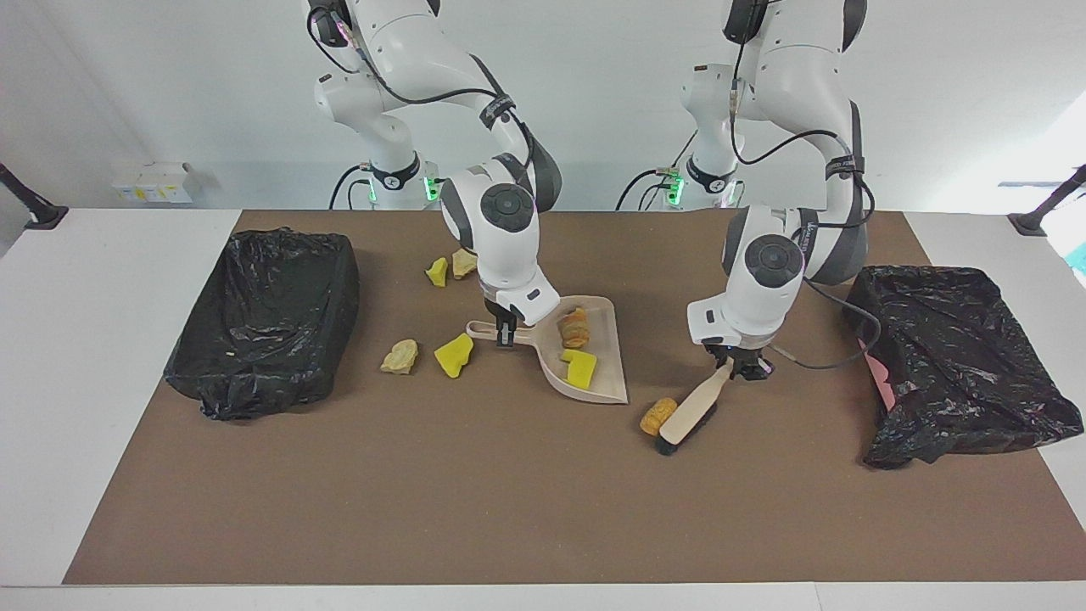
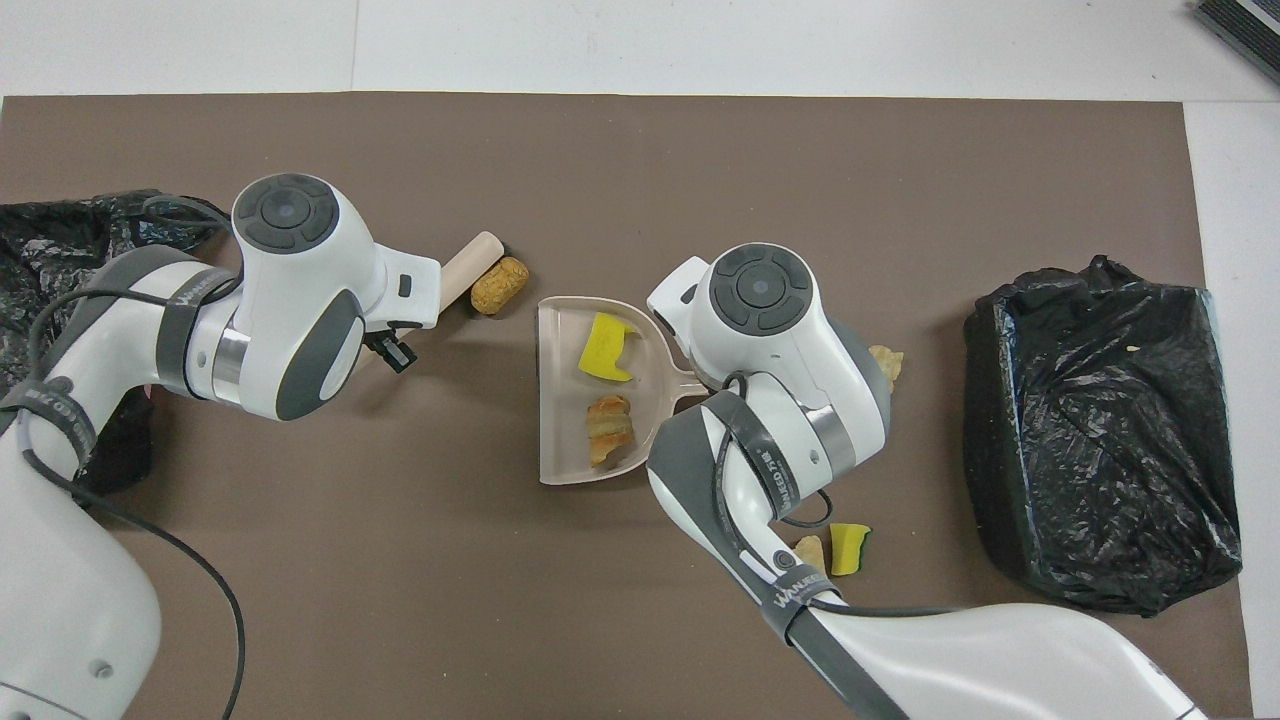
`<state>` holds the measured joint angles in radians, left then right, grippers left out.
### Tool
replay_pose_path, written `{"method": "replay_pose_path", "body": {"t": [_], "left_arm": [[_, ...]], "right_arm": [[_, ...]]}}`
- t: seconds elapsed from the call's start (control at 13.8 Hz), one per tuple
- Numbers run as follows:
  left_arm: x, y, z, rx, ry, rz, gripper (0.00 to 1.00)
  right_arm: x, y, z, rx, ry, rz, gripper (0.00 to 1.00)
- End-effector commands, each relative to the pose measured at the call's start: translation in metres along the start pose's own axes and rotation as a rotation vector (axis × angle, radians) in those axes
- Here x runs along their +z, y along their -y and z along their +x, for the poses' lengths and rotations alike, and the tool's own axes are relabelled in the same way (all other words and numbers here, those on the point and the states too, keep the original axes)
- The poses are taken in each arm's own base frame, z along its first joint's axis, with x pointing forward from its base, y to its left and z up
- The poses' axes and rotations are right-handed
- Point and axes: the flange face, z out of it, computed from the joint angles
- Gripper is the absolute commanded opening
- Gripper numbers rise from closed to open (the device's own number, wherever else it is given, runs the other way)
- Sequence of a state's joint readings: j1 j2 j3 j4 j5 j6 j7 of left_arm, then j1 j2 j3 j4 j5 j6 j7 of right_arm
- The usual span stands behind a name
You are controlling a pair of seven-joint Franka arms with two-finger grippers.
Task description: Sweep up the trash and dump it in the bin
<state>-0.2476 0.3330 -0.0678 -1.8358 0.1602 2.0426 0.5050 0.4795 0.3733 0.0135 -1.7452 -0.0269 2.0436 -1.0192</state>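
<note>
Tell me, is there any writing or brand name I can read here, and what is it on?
"WANJEED", as best it reads, letters blurred: grey strap on the right arm.
Second strap, on the left arm: lettering too blurred to read.
White boxes by the wall: labels too small to read.

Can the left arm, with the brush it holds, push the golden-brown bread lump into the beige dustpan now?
Probably yes. The left gripper is shut on the wooden brush, whose head already touches the golden-brown bread lump, and bare mat lies between it and the beige plastic dustpan's open edge.
</note>
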Motion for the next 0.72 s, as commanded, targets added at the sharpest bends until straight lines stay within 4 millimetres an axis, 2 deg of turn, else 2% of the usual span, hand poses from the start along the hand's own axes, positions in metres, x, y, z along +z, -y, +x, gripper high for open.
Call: {"method": "replay_pose_path", "body": {"t": [0.0, 0.22, 0.43, 0.51, 0.65], "left_arm": [[-0.002, -0.049, -0.017, 0.072, 0.067, -0.003, 0.00], [-0.005, -0.101, -0.013, 0.093, 0.122, -0.043, 0.00], [-0.009, -0.142, -0.004, -0.089, 0.121, -0.155, 0.00], [-0.011, -0.145, -0.002, -0.154, 0.127, -0.152, 0.00], [-0.019, -0.132, -0.006, -0.241, 0.109, -0.151, 0.00]], "right_arm": [[-0.004, 0.004, -0.005, 0.016, -0.004, -0.003, 0.00], [-0.004, 0.004, -0.006, 0.016, -0.004, -0.003, 0.00], [-0.004, 0.004, -0.005, 0.016, -0.004, -0.004, 0.00], [-0.005, 0.004, -0.005, 0.016, -0.005, -0.005, 0.00], [-0.004, 0.003, -0.006, 0.018, -0.005, -0.004, 0.00]]}}
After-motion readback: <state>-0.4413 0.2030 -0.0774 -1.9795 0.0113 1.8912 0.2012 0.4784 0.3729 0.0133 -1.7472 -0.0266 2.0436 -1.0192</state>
